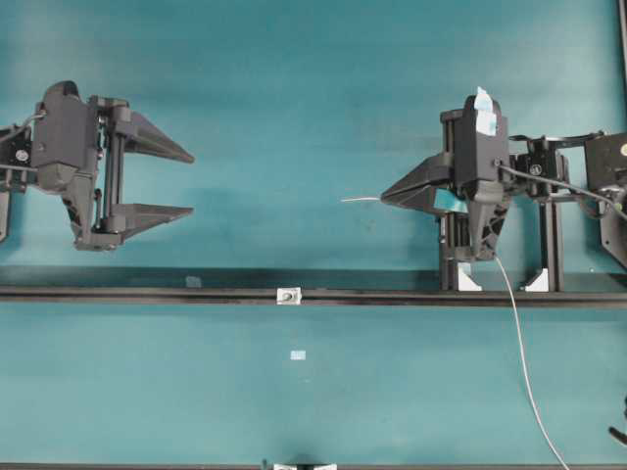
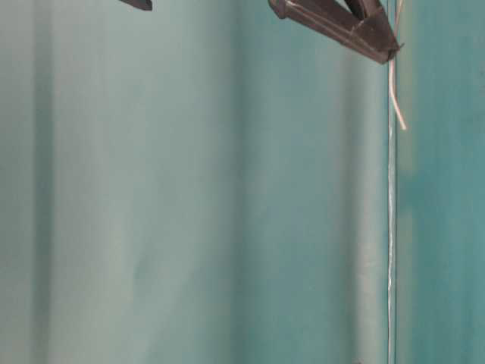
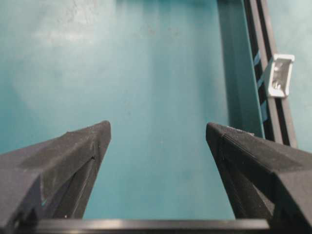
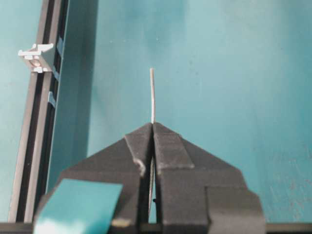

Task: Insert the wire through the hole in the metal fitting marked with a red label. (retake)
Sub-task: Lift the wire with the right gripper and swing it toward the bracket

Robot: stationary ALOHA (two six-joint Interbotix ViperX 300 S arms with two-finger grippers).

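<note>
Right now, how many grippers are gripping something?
1: the right gripper is shut on the wire, right of centre overhead. The left gripper, far left, is open and empty.

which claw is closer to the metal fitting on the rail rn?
Left, narrowly. The left claw, open, sits up-left of the metal fitting on the rail; the right claw, shut on the wire, sits up-right, slightly farther.

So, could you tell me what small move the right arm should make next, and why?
Probably swing the wire tip toward the metal fitting on the black rail. The right gripper is shut on the wire, whose free end sticks out ahead of the fingertips, but the fitting sits off to the side, apart from it.
</note>
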